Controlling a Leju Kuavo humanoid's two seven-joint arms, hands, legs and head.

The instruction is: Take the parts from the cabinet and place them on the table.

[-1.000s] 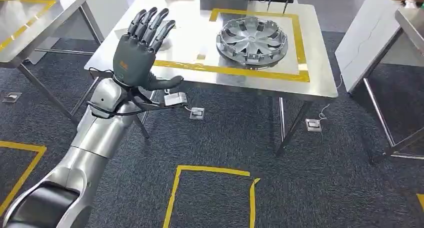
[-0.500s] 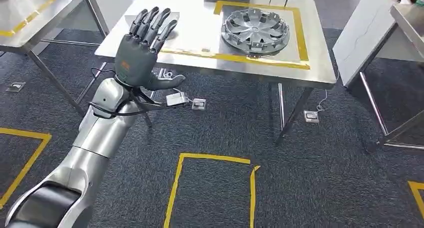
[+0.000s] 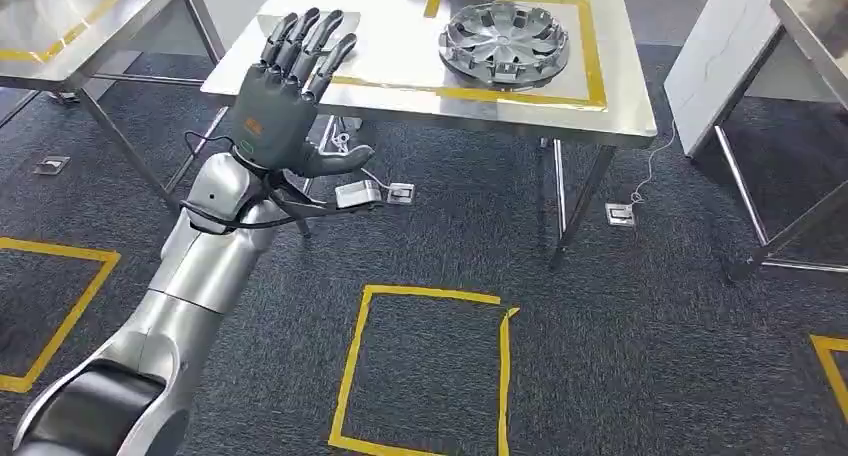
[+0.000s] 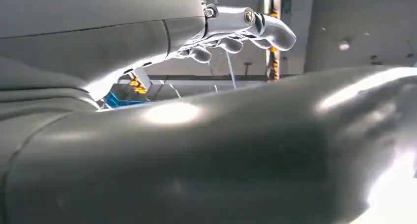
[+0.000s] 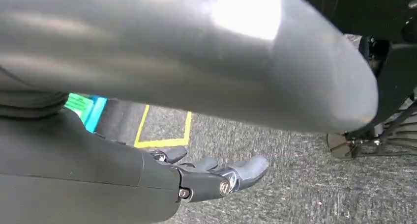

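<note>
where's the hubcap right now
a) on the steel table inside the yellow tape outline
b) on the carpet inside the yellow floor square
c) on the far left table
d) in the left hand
a: the hubcap lies flat on the steel table within the yellow tape outline, while the left hand is raised, fingers spread, holding nothing.

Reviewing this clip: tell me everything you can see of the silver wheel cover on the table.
The wheel cover is a round, silver-grey disc that looks like moulded plastic, with spokes radiating from a central hub and dark gaps between them. It lies flat on the steel table, inside a rectangle of yellow tape that frames it on the tabletop. Nothing touches it but the table; the raised left hand is apart from it, off to one side and holding nothing.
</note>
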